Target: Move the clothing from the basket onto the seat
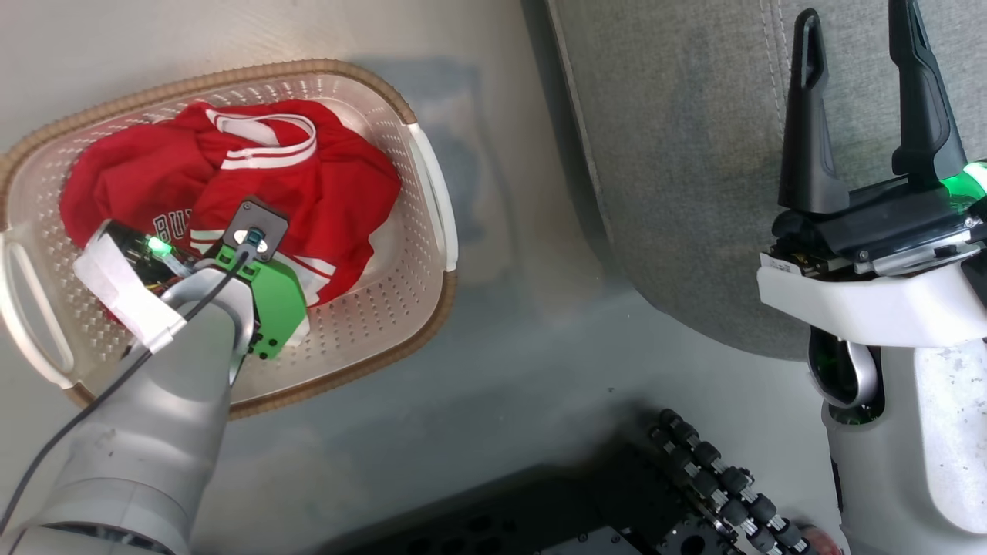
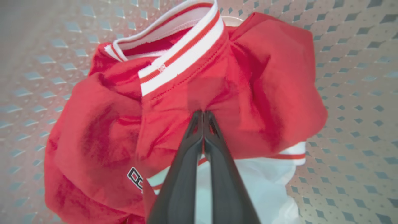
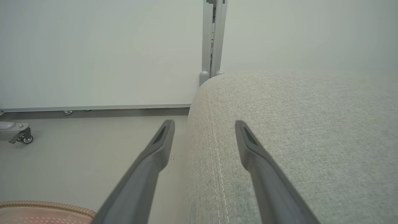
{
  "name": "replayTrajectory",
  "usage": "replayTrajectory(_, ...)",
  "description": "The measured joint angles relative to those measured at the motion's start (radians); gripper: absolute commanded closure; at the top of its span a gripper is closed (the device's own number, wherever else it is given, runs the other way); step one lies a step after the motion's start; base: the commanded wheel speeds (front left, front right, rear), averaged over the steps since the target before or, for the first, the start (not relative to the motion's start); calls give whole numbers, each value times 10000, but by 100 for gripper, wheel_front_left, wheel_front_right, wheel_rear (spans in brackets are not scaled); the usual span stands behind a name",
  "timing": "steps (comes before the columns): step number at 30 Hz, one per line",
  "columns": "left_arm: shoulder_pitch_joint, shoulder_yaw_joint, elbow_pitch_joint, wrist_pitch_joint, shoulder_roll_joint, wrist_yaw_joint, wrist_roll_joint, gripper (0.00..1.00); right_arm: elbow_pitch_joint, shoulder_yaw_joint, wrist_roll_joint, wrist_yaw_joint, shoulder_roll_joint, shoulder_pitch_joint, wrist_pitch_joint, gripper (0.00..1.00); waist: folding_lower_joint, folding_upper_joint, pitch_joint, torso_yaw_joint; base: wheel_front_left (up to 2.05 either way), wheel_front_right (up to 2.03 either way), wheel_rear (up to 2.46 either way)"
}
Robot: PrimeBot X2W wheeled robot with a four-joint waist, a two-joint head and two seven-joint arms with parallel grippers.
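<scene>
The left gripper (image 2: 203,112), fingers pinched on a fold of the clothing (image 2: 258,77) in the basket (image 1: 385,308), has the seat (image 1: 678,154) lying to its right, where the right gripper (image 1: 854,15) hangs spread.

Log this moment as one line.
left gripper: shut on clothing | right gripper: open at seat edge | clothing: all in basket

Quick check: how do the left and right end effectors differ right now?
The left end effector is shut, its tips pinching a fold of the red clothing; the right end effector is open and holds nothing. The left end effector is down inside the basket; the right end effector hovers at the edge of the seat. Both have two long dark fingers.
</scene>
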Motion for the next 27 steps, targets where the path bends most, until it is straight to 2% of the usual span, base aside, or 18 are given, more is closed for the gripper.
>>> replayTrajectory(8,688,77,-543,-217,-251,4,-433,100,153,-73,-171,0,6,231,0,0,0,0,-727,270,0,0,0)
replayTrajectory(17,2216,261,-2972,-230,-222,67,-922,100,410,-67,-290,0,8,652,0,0,0,0,-1892,580,0,0,0)
replayTrajectory(27,4145,644,-5559,-228,-380,234,-1469,100,876,104,-750,0,13,1789,0,0,0,0,-3764,963,0,0,0)
